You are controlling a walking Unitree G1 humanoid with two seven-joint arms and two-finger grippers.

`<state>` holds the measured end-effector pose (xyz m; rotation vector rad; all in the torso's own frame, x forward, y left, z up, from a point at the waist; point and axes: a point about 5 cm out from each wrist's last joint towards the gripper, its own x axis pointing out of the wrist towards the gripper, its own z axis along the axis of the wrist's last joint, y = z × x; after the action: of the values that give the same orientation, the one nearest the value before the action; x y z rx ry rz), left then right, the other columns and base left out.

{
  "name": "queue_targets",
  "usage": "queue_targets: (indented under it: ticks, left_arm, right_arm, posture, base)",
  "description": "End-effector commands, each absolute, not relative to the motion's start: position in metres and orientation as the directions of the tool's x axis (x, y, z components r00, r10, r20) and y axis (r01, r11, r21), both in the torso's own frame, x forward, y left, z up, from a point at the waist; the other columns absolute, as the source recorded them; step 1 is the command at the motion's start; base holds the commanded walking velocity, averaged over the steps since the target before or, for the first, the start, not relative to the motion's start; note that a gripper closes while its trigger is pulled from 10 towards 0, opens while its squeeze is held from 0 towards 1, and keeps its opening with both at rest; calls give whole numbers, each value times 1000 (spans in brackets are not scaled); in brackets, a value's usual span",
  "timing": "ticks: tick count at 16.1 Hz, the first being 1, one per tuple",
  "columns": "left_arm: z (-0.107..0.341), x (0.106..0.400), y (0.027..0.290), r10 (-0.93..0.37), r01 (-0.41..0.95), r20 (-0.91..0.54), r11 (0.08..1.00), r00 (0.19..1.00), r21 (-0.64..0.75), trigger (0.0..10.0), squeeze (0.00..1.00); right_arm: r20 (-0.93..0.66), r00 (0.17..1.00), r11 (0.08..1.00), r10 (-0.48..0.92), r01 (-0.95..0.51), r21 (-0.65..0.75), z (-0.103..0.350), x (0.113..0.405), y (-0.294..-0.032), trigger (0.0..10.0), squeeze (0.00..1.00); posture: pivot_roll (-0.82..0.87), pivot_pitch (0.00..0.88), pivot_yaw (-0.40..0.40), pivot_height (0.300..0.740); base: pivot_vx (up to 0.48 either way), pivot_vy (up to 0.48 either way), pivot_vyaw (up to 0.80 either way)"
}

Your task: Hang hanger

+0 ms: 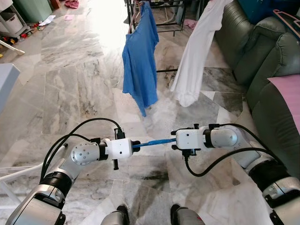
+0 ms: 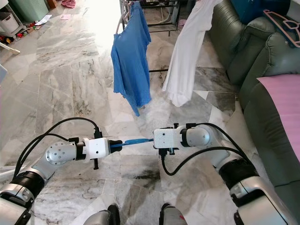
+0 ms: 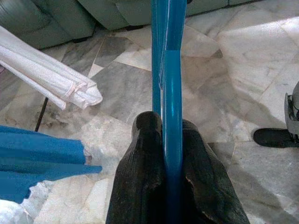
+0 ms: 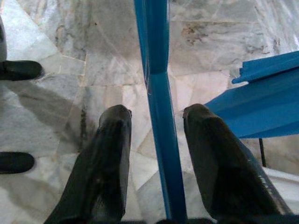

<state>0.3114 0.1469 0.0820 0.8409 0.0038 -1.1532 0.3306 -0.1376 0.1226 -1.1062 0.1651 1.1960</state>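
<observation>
Left hand (image 3: 173, 186): both black fingers clamped tight on the blue hanger (image 1: 153, 142), the plastic bar pinched flush between the pads. Right hand (image 4: 161, 154): fingers (image 4: 105, 163) spread apart, the hanger bar running between them without visible contact on either side. In the head views the hanger lies roughly level, bridging the two hands at chest front — left hand at its 9 o'clock end, right hand at its 3 o'clock end. Beyond the hands, toward 12 o'clock, a blue shirt (image 1: 139, 61) hangs from a drying rack (image 1: 164, 4), with a white garment (image 1: 197, 51) just beside it at the shirt's 3 o'clock. A grey-green sofa (image 1: 274, 70) occupies the 2 to 3 o'clock sector; a pink cloth (image 1: 287, 93) lies on its seat and a pink hanger (image 2: 283, 26) rests on its back. The marble floor (image 1: 70, 93) extends beneath everything — the robot's dark feet (image 1: 123, 213) show at 6 o'clock.
</observation>
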Motion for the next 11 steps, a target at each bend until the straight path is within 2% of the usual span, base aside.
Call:
queue_targets:
  ticks: [1, 11]
  left_arm:
    - [77, 307, 149, -797, 816, -436, 117, 417, 566, 10000, 0]
    - [76, 307, 149, -796, 817, -441, 110, 414, 566, 10000, 0]
  right_arm:
    - [-628, 412, -81, 660, -792, -605, 124, 332, -132, 0, 0]
    - [-639, 393, -101, 661, -797, -595, 120, 334, -131, 0, 0]
  posture:
    - [-167, 237, 77, 740]
    - [-165, 236, 84, 740]
  base:
    - [0, 0, 0]
    - [0, 0, 0]
